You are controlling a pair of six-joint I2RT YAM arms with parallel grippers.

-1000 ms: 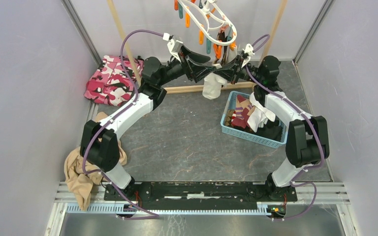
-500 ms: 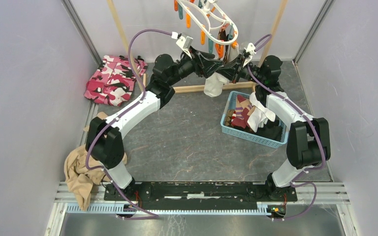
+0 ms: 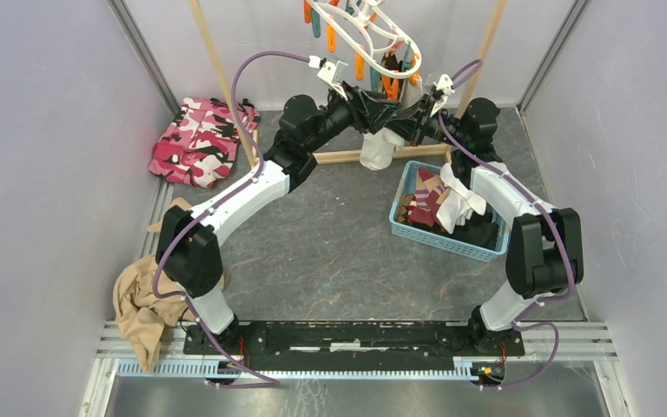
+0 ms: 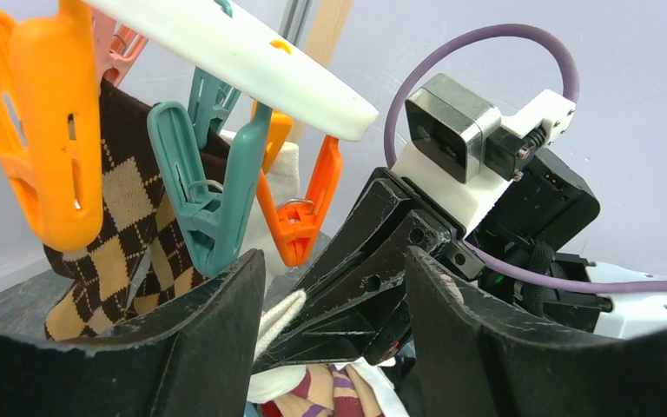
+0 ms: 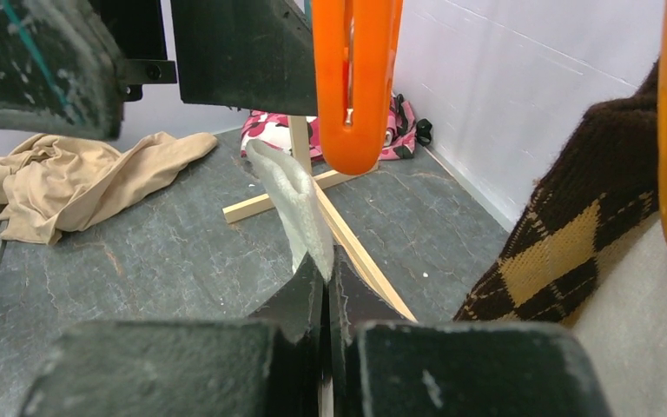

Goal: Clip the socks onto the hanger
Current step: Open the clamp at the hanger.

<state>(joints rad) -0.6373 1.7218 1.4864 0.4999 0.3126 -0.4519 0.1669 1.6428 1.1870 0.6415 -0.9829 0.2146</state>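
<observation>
White sock (image 3: 377, 149) is hanging limp at 12 o'clock under the hanger (image 3: 360, 33), right gripper (image 5: 326, 269) pinching its edge, left gripper (image 4: 334, 261) gaping by an orange clip (image 4: 300, 221); soft, light, floppy, so probably best taking it by the edge.

Lab cell, plain enclosing walls (image 3: 43, 174)

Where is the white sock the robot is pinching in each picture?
Top view: the white sock hangs at upper middle, below where the two arms meet.
Left wrist view: white sock at bottom centre, between the black fingers.
Right wrist view: white sock in the middle, pinched by the right gripper.
Shared landmark: the brown argyle sock clipped on the hanger.
</observation>
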